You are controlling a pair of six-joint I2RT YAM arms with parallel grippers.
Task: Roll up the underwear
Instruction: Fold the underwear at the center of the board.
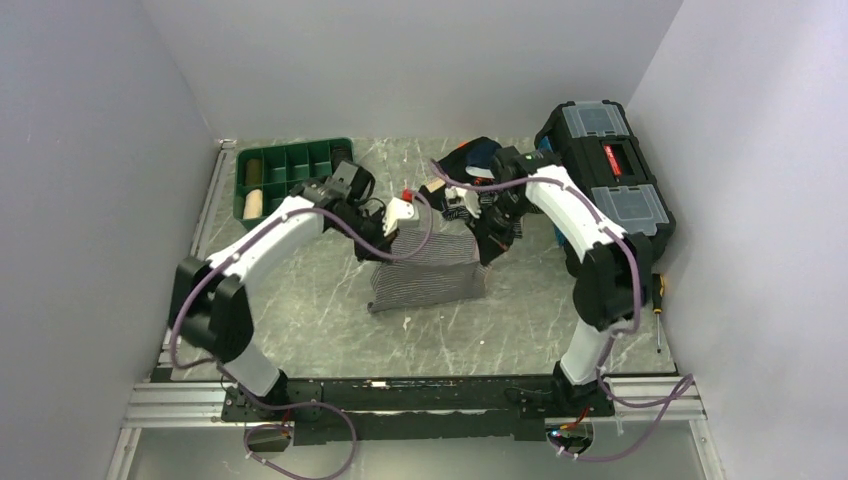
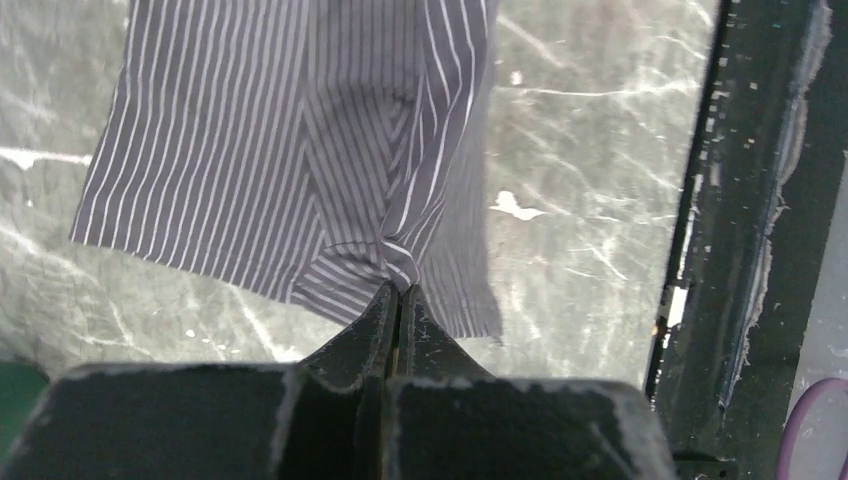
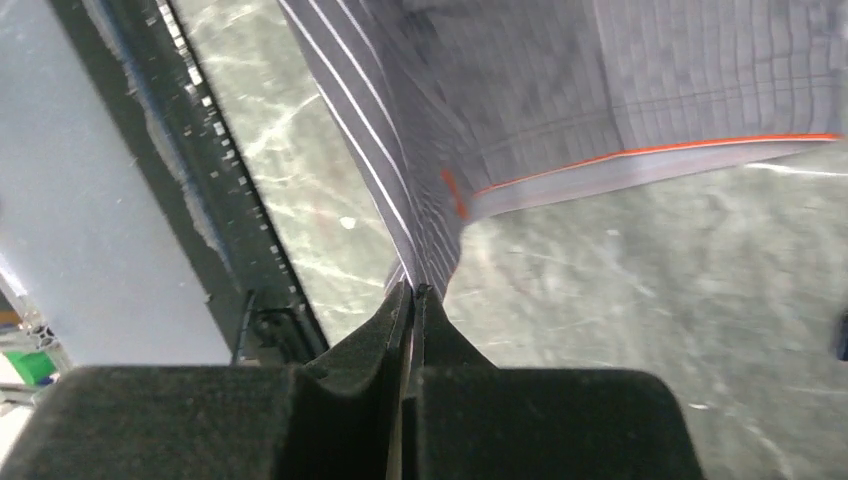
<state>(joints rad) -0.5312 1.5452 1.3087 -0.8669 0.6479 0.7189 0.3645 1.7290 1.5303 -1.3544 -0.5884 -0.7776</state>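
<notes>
Thin pale grey-and-white pinstriped boxer shorts [image 1: 428, 268] sit mid-way across the grey marbled table top [image 1: 330, 320], far edge lifted, near edge apparently resting on the surface. Left gripper [image 2: 400, 290]: jaws pressed together on a bunched corner of the cloth; right gripper [image 3: 413, 288]: jaws likewise closed, pinching the opposite side with fabric rising from between them. Judgement: the two-corner hold serves to stretch the cloth between the arms so it can be laid flat and square, apart from the green compartment tray [image 1: 290, 175] and black toolbox [image 1: 610, 170], before rolling starts
</notes>
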